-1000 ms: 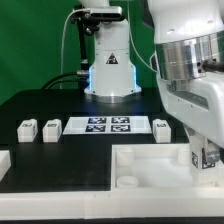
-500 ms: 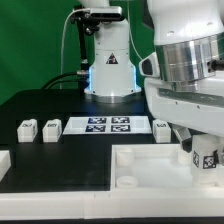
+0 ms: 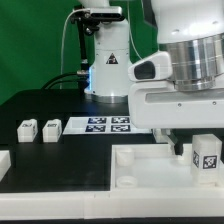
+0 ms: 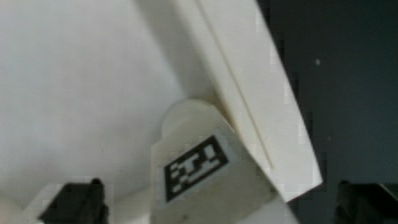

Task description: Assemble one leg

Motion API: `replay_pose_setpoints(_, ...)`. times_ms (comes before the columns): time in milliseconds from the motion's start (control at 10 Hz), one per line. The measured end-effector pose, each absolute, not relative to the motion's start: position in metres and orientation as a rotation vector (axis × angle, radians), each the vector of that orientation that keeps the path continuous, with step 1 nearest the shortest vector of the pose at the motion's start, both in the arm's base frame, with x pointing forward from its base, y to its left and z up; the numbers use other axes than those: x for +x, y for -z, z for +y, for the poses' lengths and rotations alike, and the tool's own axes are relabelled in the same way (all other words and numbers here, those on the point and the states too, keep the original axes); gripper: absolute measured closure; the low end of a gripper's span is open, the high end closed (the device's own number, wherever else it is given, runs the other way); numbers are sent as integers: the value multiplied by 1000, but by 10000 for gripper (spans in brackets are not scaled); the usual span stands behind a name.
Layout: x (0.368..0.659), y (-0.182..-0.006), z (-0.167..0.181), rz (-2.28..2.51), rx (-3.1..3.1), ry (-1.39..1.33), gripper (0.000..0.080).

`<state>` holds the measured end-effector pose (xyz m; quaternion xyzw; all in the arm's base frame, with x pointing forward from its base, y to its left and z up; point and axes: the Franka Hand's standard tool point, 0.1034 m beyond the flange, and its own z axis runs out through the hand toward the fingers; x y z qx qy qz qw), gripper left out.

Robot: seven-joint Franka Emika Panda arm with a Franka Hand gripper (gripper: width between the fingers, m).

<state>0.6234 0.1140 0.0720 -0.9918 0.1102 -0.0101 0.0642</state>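
The leg [image 3: 207, 158], a small white block with a square tag facing out, stands upright at the right corner of the large white tray-like part [image 3: 150, 165]. My gripper [image 3: 196, 150] hangs over it and is open. One dark finger [image 3: 178, 148] shows apart from the leg, toward the exterior view's left. In the wrist view the leg [image 4: 192, 165] lies between my gripper's [image 4: 219, 203] two dark fingertips [image 4: 75, 202], with a gap on each side, against the tray part's rim [image 4: 240, 90]. Two more legs [image 3: 27, 128] [image 3: 51, 128] sit on the table at the exterior view's left.
The marker board [image 3: 105, 124] lies on the black table behind the tray part. The robot's base [image 3: 108, 70] stands at the back. A white block [image 3: 4, 160] sits at the left edge. Another small white piece [image 3: 136, 124] lies beside the marker board, mostly hidden by my arm.
My hand has turned and its body has swung toward the exterior view's left, while the leg has stayed at the tray part's right corner. The leg's tag now shows fully.
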Motion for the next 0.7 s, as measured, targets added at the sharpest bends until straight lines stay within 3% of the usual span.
replay_pose_setpoints(300, 622, -69, 113, -217, -3042, 65, 150)
replay_pose_setpoints(400, 623, -69, 111, -215, -3042, 65, 271)
replay_pose_setpoints(500, 623, -69, 111, -180, -3043, 64, 271)
replay_pose_setpoints(600, 623, -69, 111, -151, -3043, 62, 424)
replay_pose_setpoints(700, 623, -69, 111, -70, -3045, 58, 509)
